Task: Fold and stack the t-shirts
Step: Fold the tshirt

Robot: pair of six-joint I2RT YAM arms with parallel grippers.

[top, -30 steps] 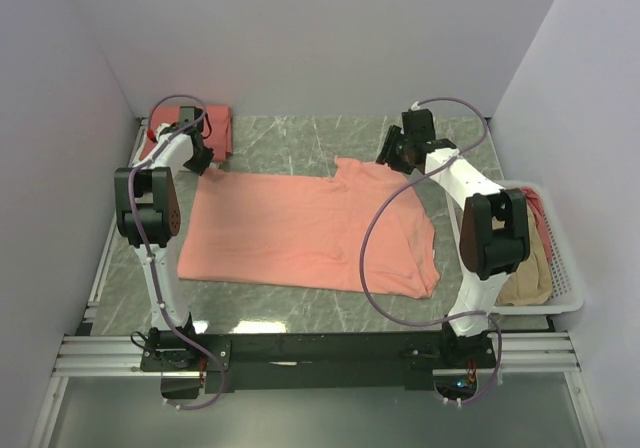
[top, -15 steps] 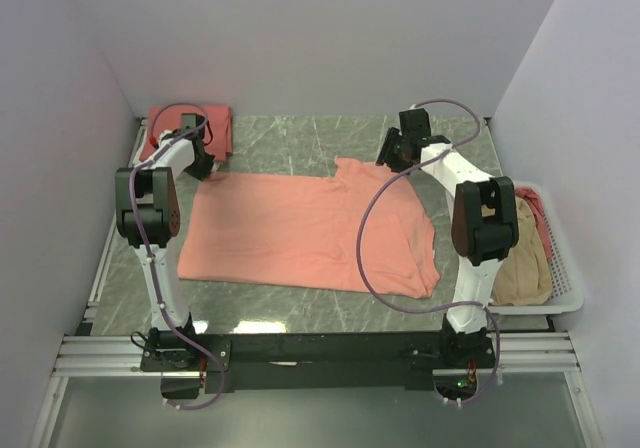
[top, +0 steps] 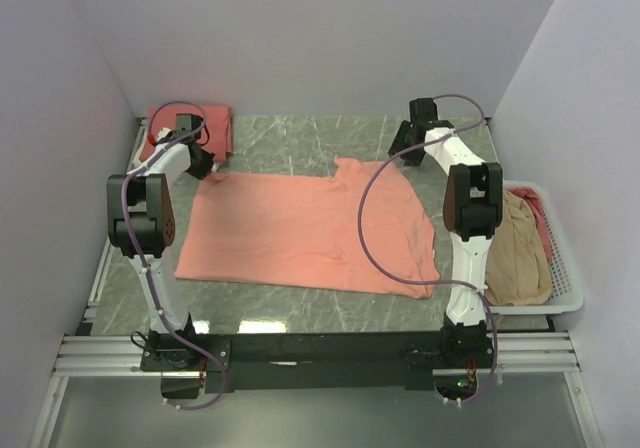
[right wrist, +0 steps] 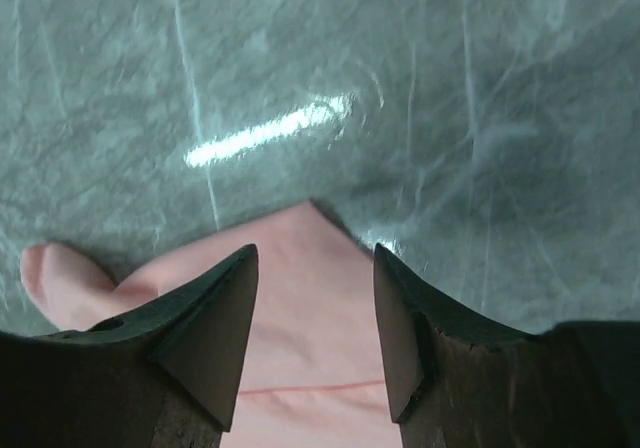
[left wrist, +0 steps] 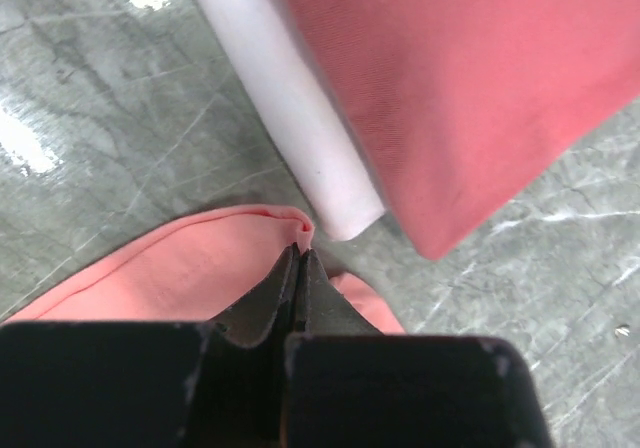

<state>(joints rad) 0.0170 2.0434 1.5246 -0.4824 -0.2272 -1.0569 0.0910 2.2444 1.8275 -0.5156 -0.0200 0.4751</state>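
Pinching the ten-o'clock corner of the flat salmon t-shirt (top: 300, 233), the left end effector (left wrist: 300, 258) is ready to fold; the right end effector (right wrist: 315, 263) hangs spread at one o'clock. One folded shirt (top: 215, 128) lies at eleven; the basket (top: 545, 308) shirts (top: 520, 253) wait.

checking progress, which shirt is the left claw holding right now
The salmon-pink shirt spread flat mid-table: the left claw is shut on its far-left corner. The folded pink shirt and the tan shirt in the basket are untouched.

Just beyond your left gripper's (left wrist: 300, 255) tips, a white bar (left wrist: 300, 118) and the folded pink shirt (left wrist: 460, 78) behind it block the way forward; bare table (left wrist: 90, 108) lies left of them. Ahead of your right gripper (right wrist: 315, 258), the table is open.
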